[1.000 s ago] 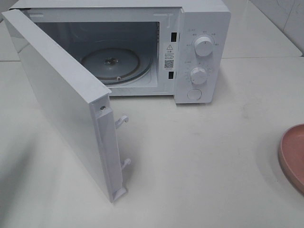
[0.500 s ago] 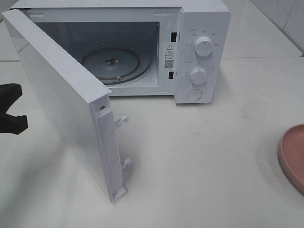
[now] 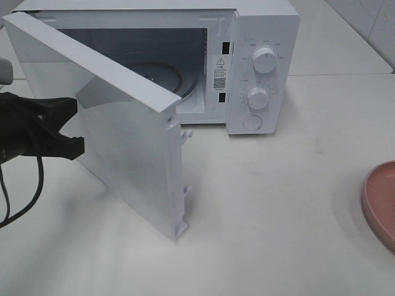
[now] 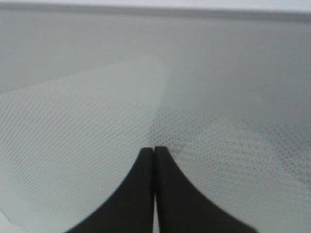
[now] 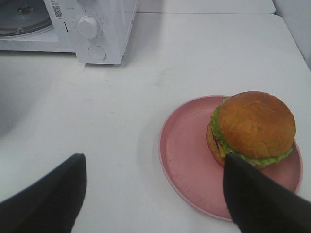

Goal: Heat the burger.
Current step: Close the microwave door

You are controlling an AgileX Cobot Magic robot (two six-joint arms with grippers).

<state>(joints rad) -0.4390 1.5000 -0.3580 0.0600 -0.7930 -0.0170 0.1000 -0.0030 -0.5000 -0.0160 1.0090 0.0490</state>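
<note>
The burger (image 5: 255, 126), with a golden bun and a lettuce frill, sits on a pink plate (image 5: 189, 160) in the right wrist view. My right gripper (image 5: 154, 161) hovers open above the table just short of the plate, holding nothing. The white microwave (image 3: 262, 61) stands at the back with its door (image 3: 111, 123) partly swung out. My left gripper (image 3: 75, 126) is shut, and its fingertips (image 4: 154, 150) are pressed against the outer face of the door (image 4: 97, 121). In the exterior view the burger is out of frame.
Only the rim of the pink plate (image 3: 382, 203) shows at the right edge of the exterior view. Inside the microwave the glass turntable (image 3: 185, 80) is partly hidden behind the door. Two knobs (image 3: 264, 61) and a button sit on its panel. A cable hangs below the left arm.
My left gripper came in from the left and met the door's outer face. The door has swung partway toward the microwave opening. The plate has not moved.
</note>
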